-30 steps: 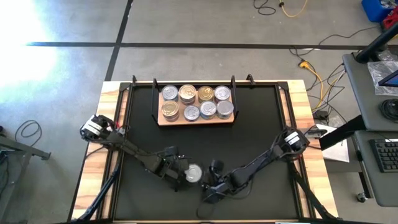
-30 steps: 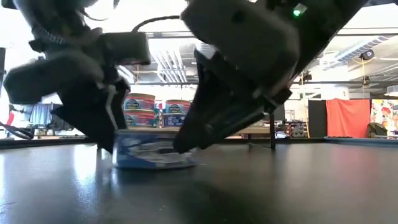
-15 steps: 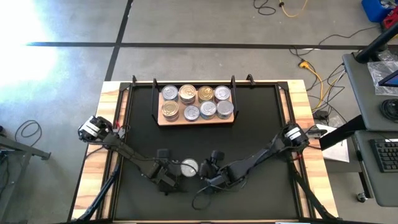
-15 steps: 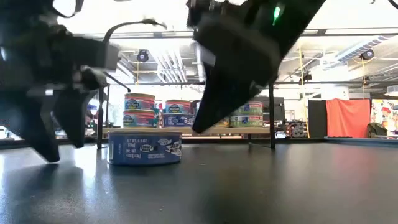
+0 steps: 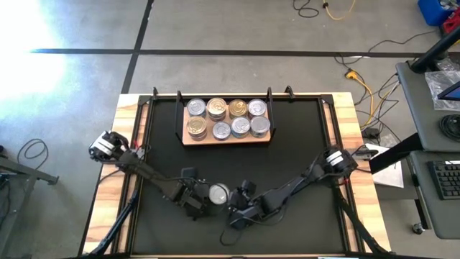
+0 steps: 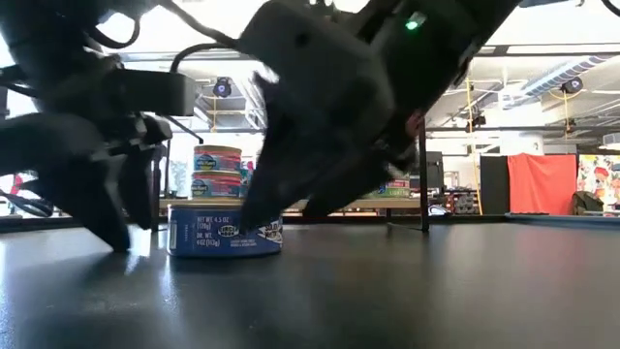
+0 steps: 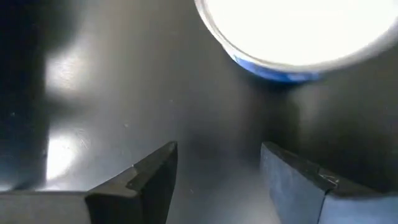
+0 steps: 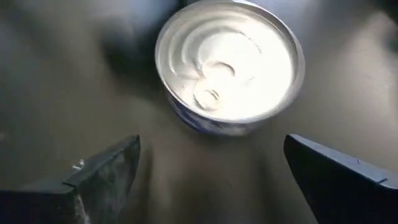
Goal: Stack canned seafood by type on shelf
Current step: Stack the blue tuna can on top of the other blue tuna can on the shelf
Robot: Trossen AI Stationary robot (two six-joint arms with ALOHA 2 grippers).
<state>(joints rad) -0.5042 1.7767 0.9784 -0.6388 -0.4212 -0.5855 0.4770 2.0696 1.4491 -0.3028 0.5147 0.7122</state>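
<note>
Overhead, the black table (image 5: 287, 144) with wooden edges fills the middle of the scene; both arms are folded low over its near half, elbows out toward the side edges and wrists converging near the centre.

Left arm: base joint at the left wooden edge, links running diagonally inward and toward the near side. Left gripper (image 5: 195, 204) sits low at table level, just left of a single tin (image 5: 218, 193). In the left wrist view its fingers (image 7: 146, 180) stand apart with bare table between them, and the tin (image 7: 298, 37) lies ahead of the tips, not between them. Nothing held.

Right arm: base joint at the right edge, links running diagonally inward, mirrored to the left arm. Right gripper (image 5: 237, 209) is low, just right of and slightly nearer than the tin. In the right wrist view its fingers (image 8: 106, 174) are spread wide, with the tin (image 8: 230, 62) ahead of the gap and not touched. Nothing held.

Shelf (image 5: 227, 138): light-wood board with black wire posts, at the far centre of the table, well apart from both grippers. It carries eight tins of canned seafood (image 5: 227, 119) in two rows of four as seen from above, silver and gold lids mixed. The low view shows at least some of them stacked two high (image 6: 218, 172).

Loose tin: upright on the table between the two grippers, silver ringed lid up, blue and white side label (image 6: 225, 231).
</note>
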